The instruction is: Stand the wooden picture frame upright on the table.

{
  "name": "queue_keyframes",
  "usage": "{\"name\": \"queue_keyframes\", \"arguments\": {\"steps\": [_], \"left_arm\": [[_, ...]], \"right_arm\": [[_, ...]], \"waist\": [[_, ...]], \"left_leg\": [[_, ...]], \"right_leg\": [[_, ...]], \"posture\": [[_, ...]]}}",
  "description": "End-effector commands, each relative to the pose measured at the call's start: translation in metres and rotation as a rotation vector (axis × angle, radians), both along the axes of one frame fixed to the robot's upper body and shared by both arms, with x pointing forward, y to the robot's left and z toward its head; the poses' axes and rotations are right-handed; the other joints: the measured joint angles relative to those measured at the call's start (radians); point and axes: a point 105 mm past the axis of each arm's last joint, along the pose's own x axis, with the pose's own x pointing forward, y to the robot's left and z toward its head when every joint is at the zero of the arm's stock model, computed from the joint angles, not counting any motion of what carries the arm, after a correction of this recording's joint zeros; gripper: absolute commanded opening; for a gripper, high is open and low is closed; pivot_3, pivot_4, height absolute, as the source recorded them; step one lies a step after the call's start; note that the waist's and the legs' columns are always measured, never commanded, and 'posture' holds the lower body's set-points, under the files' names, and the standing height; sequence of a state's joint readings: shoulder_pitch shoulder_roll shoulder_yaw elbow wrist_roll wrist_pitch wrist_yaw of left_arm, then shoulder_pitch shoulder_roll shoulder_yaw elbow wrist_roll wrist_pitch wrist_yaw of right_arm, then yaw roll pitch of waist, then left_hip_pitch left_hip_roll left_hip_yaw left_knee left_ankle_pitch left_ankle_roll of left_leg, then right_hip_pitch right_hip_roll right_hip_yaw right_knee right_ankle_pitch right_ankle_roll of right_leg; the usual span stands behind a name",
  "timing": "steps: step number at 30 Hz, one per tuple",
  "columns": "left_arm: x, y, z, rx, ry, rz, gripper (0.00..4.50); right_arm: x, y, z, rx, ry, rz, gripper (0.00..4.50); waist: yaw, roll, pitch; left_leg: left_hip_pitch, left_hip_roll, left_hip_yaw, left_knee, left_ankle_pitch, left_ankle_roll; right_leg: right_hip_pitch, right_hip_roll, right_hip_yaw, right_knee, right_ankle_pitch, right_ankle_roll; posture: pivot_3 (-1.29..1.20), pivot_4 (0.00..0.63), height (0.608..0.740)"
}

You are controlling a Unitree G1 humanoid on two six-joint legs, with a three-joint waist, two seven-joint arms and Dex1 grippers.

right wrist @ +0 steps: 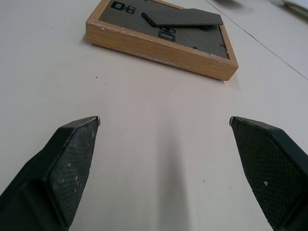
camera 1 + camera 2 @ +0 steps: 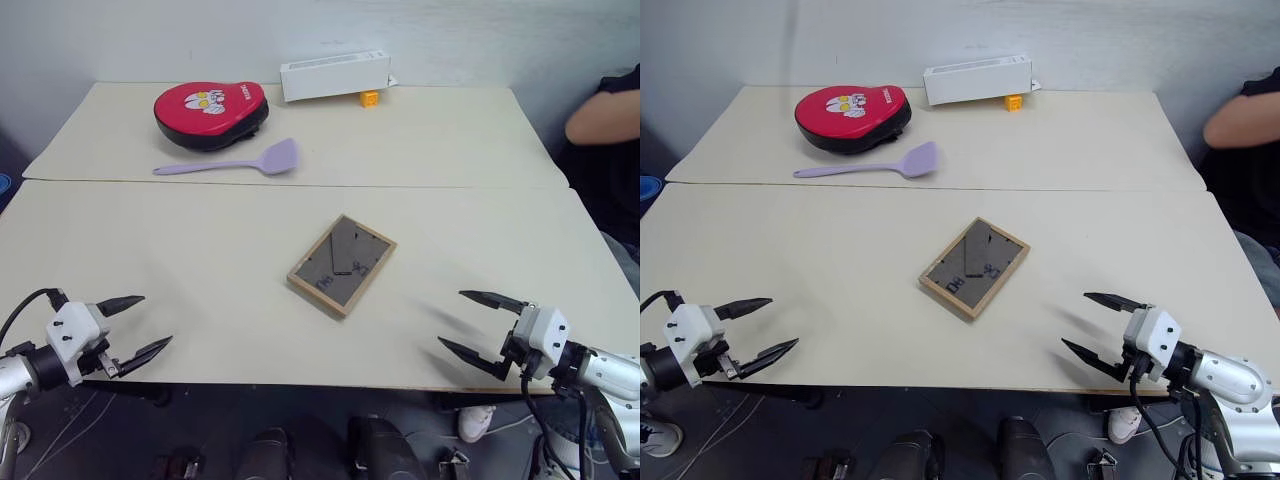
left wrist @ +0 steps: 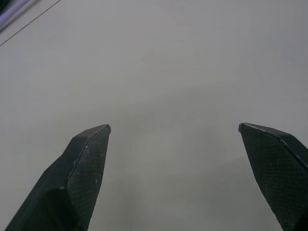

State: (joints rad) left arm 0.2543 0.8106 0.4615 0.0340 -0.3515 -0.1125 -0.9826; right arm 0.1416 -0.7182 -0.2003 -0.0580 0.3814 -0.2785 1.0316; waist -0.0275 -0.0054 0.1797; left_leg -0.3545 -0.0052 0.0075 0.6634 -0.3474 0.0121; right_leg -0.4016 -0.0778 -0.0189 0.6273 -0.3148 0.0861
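head eyes – high, down over table | wrists – low, close

Soft, even overhead light falls on the pale counter, without glare. Each gripper casts a faint, diffuse shadow (right gripper most visibly). Wrist views look dimmer, greyer, their fingertips slightly soft.

Red pad, purple spatula, white box, small orange block

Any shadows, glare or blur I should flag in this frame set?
Left eye view: even light, soft shadows under the right hand. Right wrist view: wooden picture frame sharp, faint shadow streak on the table. Left wrist view: hazy, featureless tabletop. No glare.
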Motion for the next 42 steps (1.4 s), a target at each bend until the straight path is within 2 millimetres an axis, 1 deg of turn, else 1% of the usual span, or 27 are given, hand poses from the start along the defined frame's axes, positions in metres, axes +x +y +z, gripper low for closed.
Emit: {"name": "queue_keyframes", "arguments": {"steps": [1,3,4,5,6,7,8,9,10,11,12,14,17,19,23,25,27,30,32,36,42], "left_arm": [[0.004,-0.012,0.017,-0.076,-0.022,-0.020,4.50],[0.012,-0.030,0.022,-0.110,0.002,-0.080,4.50],[0.017,-0.040,0.025,-0.120,0.016,-0.111,4.50],[0.025,-0.050,0.030,-0.134,0.004,-0.131,4.31],[0.037,-0.060,0.034,-0.145,-0.006,-0.134,4.10],[0.049,-0.068,0.038,-0.145,-0.017,-0.134,3.87],[0.062,-0.080,0.039,-0.136,-0.025,-0.146,3.60],[0.070,-0.087,0.040,-0.127,-0.027,-0.155,3.26],[0.083,-0.098,0.041,-0.137,-0.029,-0.158,2.94],[0.094,-0.109,0.041,-0.149,-0.034,-0.166,2.50],[0.104,-0.118,0.041,-0.154,-0.037,-0.166,2.28],[0.119,-0.136,0.036,-0.129,-0.032,-0.195,1.65],[0.142,-0.155,0.030,-0.115,-0.047,-0.180,0.71],[0.151,-0.164,0.029,-0.112,-0.059,-0.178,0.07],[0.157,-0.182,0.017,-0.061,-0.047,-0.227,0.03],[0.155,-0.189,0.013,-0.074,-0.034,-0.249,0.03],[0.147,-0.199,0.011,-0.108,-0.011,-0.309,0.03],[0.128,-0.207,0.006,-0.134,0.037,-0.393,0.03],[0.116,-0.207,0.002,-0.142,0.059,-0.417,0.03],[0.100,-0.200,0.000,-0.158,0.076,-0.405,0.03],[0.099,-0.182,0.002,-0.177,0.071,-0.297,0.03]], "right_arm": [[0.003,0.013,0.010,0.020,-0.033,0.034,4.46],[0.006,0.024,0.013,0.047,-0.011,0.049,4.46],[0.008,0.029,0.013,0.056,0.013,0.053,4.29],[0.009,0.035,0.013,0.056,0.024,0.066,4.08],[0.011,0.041,0.012,0.052,0.032,0.069,3.85],[0.015,0.046,0.011,0.049,0.045,0.064,3.52],[0.020,0.051,0.010,0.037,0.050,0.052,3.20],[0.024,0.054,0.010,0.028,0.054,0.040,2.83],[0.028,0.058,0.006,0.013,0.076,0.029,2.48],[0.033,0.061,0.004,-0.007,0.069,0.019,2.01],[0.037,0.064,0.002,-0.017,0.062,0.007,1.76],[0.045,0.067,0.000,-0.034,0.059,-0.014,1.07],[0.061,0.069,-0.003,-0.074,0.025,-0.064,0.01],[0.071,0.071,-0.001,-0.073,0.002,-0.094,0.00],[0.084,0.079,0.002,-0.076,-0.012,-0.105,0.00],[0.088,0.084,0.006,-0.064,-0.026,-0.094,0.00],[0.091,0.088,0.007,-0.070,-0.032,-0.082,0.00],[0.094,0.095,0.010,-0.067,-0.039,-0.054,0.00],[0.095,0.098,0.011,-0.066,-0.035,-0.034,0.00],[0.095,0.103,0.010,-0.076,-0.023,0.003,0.00],[0.098,0.103,0.007,-0.092,-0.013,0.017,0.00]], "waist": [[0.001,0.000,0.000],[0.001,0.000,0.000],[0.003,0.000,0.000],[0.008,0.000,0.000],[0.018,0.000,0.000],[0.023,0.000,0.000],[0.027,0.000,0.000],[0.029,0.000,0.000],[0.028,0.000,0.000],[0.027,0.000,0.000],[0.028,0.000,0.000],[0.027,0.000,0.000],[0.023,0.000,0.000],[0.024,-0.001,0.000],[0.025,-0.001,0.000],[0.025,-0.001,0.000],[0.026,-0.001,0.000],[0.024,-0.001,0.000],[0.022,-0.001,0.000],[0.024,-0.001,0.000],[0.024,-0.001,0.000]], "left_leg": [[0.000,0.000,0.000,0.000,0.000,0.000],[0.000,0.000,0.000,0.000,0.000,0.000],[0.000,0.000,0.000,0.000,0.000,0.000],[0.001,0.000,-0.001,0.000,0.000,0.000],[0.001,0.000,-0.001,0.001,0.000,0.000],[0.001,0.000,-0.002,0.001,0.000,0.000],[0.001,0.000,-0.002,0.001,0.000,-0.001],[0.001,0.000,-0.002,0.002,0.001,-0.001],[0.001,-0.001,-0.002,0.002,0.002,-0.004],[0.001,-0.001,-0.001,0.002,0.003,-0.006],[0.001,-0.001,-0.001,0.002,0.003,-0.006],[-0.001,-0.001,-0.001,0.004,0.003,-0.005],[-0.003,-0.001,0.002,0.005,0.004,-0.005],[-0.004,-0.001,0.003,0.006,0.004,-0.005],[-0.016,0.000,0.003,0.016,0.004,-0.005],[-0.016,0.000,0.003,0.017,0.004,-0.005],[-0.016,-0.001,0.003,0.018,0.004,-0.005],[-0.017,-0.001,0.003,0.019,0.004,-0.005],[-0.016,0.000,0.003,0.018,0.004,-0.005],[-0.016,0.000,0.003,0.019,0.004,-0.005],[-0.016,0.000,0.002,0.019,0.004,-0.005]], "right_leg": [[0.000,0.000,0.000,0.000,0.000,0.000],[0.000,0.000,0.000,0.000,0.000,0.000],[0.001,0.000,0.000,0.000,0.000,0.000],[0.002,0.000,-0.001,0.000,0.000,0.000],[0.002,-0.001,-0.001,0.000,0.000,0.000],[0.003,-0.001,-0.002,0.001,0.000,0.000],[0.003,0.000,-0.002,0.001,0.000,0.000],[0.003,-0.001,-0.002,0.001,0.000,0.000],[0.003,0.000,-0.002,0.001,0.000,0.000],[0.003,0.000,-0.002,0.000,0.000,0.001],[0.003,0.000,-0.002,0.000,0.000,0.001],[0.002,0.002,-0.003,0.001,0.001,0.001],[-0.001,0.004,-0.001,0.002,0.002,0.003],[-0.002,0.004,0.000,0.003,0.002,0.004],[-0.014,0.005,0.000,0.012,0.002,0.004],[-0.014,0.005,0.000,0.013,0.002,0.004],[-0.014,0.004,0.000,0.014,0.002,0.004],[-0.014,0.004,0.000,0.015,0.002,0.004],[-0.014,0.004,0.001,0.015,0.002,0.004],[-0.013,0.004,0.001,0.015,0.002,0.004],[-0.013,0.004,0.001,0.015,0.002,0.004]], "posture": [[0.00,0.150,0.740],[0.00,0.150,0.740],[0.00,0.150,0.740],[0.00,0.150,0.740],[0.00,0.150,0.740],[0.00,0.150,0.740],[0.00,0.150,0.740],[0.00,0.150,0.740],[0.00,0.150,0.740],[0.00,0.150,0.740],[0.00,0.150,0.740],[0.00,0.150,0.740],[0.00,0.150,0.740],[0.00,0.150,0.740],[0.00,0.150,0.740],[0.00,0.150,0.740],[0.00,0.150,0.740],[0.00,0.150,0.740],[0.00,0.150,0.740],[0.00,0.150,0.740],[0.00,0.150,0.740]]}}
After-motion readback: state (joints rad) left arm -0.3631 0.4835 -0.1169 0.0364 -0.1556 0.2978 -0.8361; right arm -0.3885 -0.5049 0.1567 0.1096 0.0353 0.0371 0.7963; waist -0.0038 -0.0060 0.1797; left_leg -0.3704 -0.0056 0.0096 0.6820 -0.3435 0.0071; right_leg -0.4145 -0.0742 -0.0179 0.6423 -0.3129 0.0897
